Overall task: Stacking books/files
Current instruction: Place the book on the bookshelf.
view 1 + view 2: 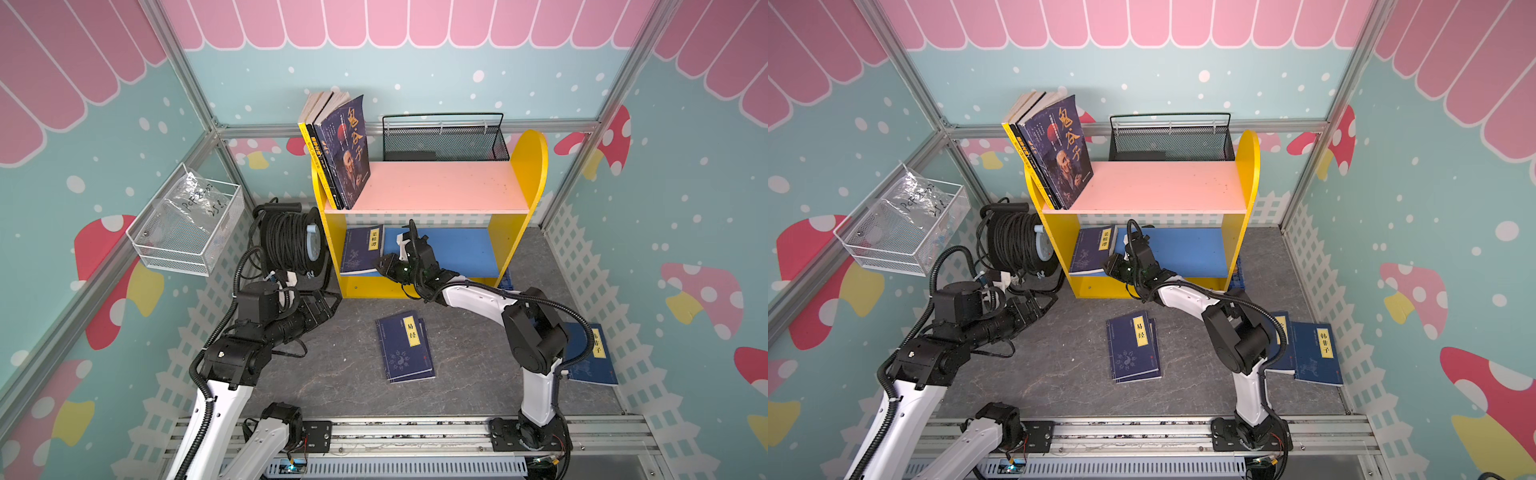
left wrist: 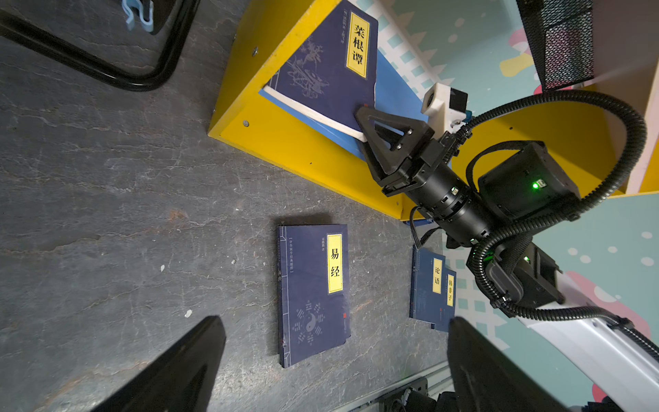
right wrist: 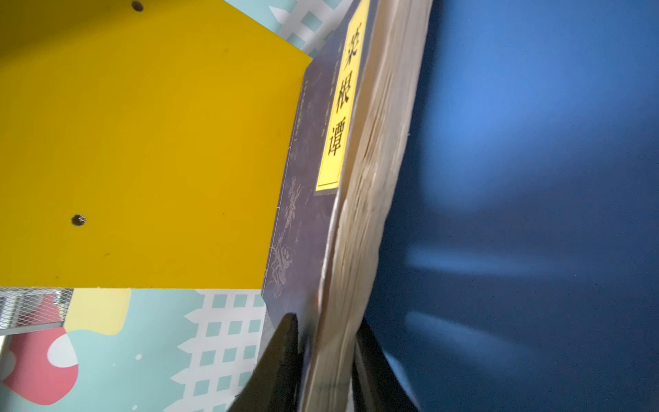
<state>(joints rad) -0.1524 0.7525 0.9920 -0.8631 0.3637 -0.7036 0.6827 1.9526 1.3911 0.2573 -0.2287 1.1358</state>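
A navy book (image 1: 360,249) lies flat at the left end of the blue lower shelf (image 1: 453,249) of a yellow bookcase (image 1: 505,245), one long edge against the left side panel (image 1: 332,245). The right gripper (image 1: 381,264) is clenched on its near right corner, one finger on the cover and one under the pages. That corner sits by the shelf's front edge, probably the easiest part to reach through the open front. At the left end of the pink top shelf (image 1: 440,187), three thicker books (image 1: 340,153) stand upright, leaning on the same yellow end, which props them up. Two navy books (image 1: 409,347) lie overlapped mid-tabletop (image 1: 332,374), and two more (image 1: 1312,353) sit near its right edge beside the right arm's base, all apparently waiting to be shelved. The left gripper (image 1: 323,305) hangs with jaws spread wide and empty near the bookcase's front left corner, clear of the working arm and within likely reach of the middle pair.
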